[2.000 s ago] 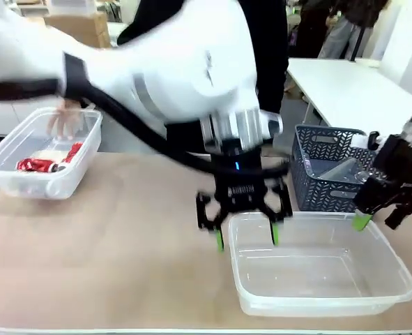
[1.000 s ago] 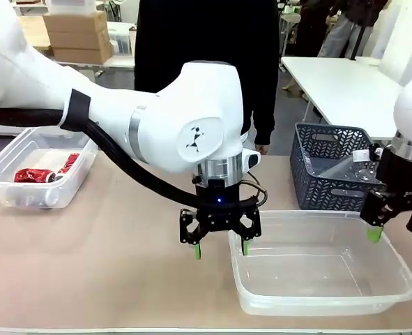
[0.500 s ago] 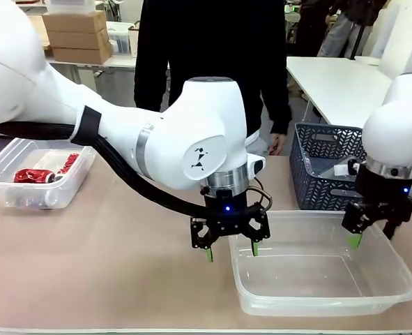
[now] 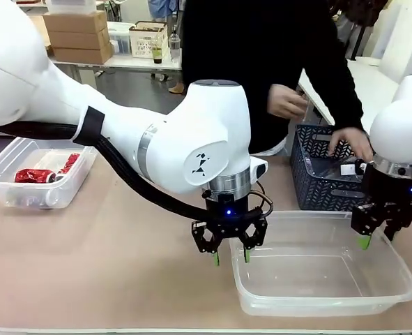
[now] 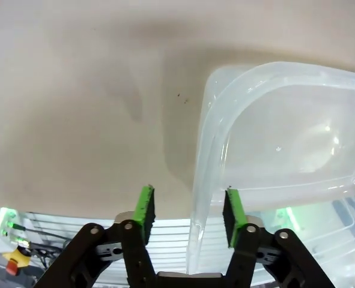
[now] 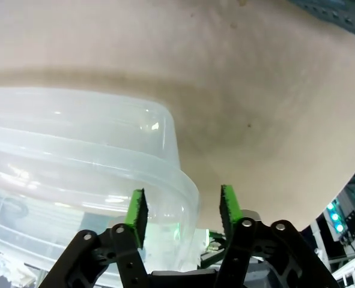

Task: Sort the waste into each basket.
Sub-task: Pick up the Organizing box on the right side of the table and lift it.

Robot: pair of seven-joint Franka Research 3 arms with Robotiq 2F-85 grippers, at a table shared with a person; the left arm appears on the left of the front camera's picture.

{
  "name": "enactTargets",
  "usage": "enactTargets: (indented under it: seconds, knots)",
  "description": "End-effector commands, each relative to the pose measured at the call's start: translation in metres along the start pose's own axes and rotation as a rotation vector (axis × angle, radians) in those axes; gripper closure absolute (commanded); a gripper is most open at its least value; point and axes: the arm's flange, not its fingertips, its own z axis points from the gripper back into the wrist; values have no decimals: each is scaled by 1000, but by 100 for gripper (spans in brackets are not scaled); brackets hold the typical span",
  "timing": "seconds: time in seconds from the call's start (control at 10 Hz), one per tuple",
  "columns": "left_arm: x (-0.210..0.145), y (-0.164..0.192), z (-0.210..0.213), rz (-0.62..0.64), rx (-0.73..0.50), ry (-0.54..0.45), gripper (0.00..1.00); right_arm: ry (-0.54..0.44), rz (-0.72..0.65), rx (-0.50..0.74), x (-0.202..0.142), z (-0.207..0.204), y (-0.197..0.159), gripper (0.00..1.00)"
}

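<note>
An empty clear tub (image 4: 394, 269) stands at the front right of the table. My left gripper (image 4: 230, 258) is open and straddles its left rim; in the left wrist view that rim (image 5: 200, 192) runs up between the green pads (image 5: 145, 206). My right gripper (image 4: 373, 241) is open over the tub's far right rim (image 6: 186, 192), one pad (image 6: 136, 210) on each side. The second clear tub (image 4: 3, 188) sits at the far left and holds crushed red cans (image 4: 35, 174). No plastic bottle shows clearly.
A dark blue-grey lattice basket (image 4: 310, 174) stands just behind the right tub. The person leans over it with one hand (image 4: 352, 143) inside, on something pale. The other hand (image 4: 286, 101) hovers above the table's far edge.
My left gripper has moved down onto the tub's left rim. The right gripper has moved down onto the tub's right rim. The person has leaned in and put a hand into the lattice basket.
</note>
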Motion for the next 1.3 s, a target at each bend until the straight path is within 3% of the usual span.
enactTargets:
  seconds: [0.0, 0.1, 0.3, 0.7, 1.0, 1.2]
  knots:
    - [-4, 0, -2, 39, 14, -50, 100, -8, -11, -48, -83, -61, 3, 100]
    - [-4, -1, -3, 36, 19, -50, 100, -7, -17, -56, -86, -58, 3, 85]
    - [-5, 1, -2, 34, 4, -47, 100, -8, -27, -66, -91, -53, 5, 100]
    - [-12, 32, 24, 51, -6, -61, 100, 35, -79, -59, -95, -29, 15, 100]
    - [-22, 97, 82, 95, -39, -127, 100, 98, -24, -43, -75, 41, 39, 100]
    - [-11, 144, 106, 155, -27, -131, 100, 81, -47, 67, -43, 90, 54, 100]
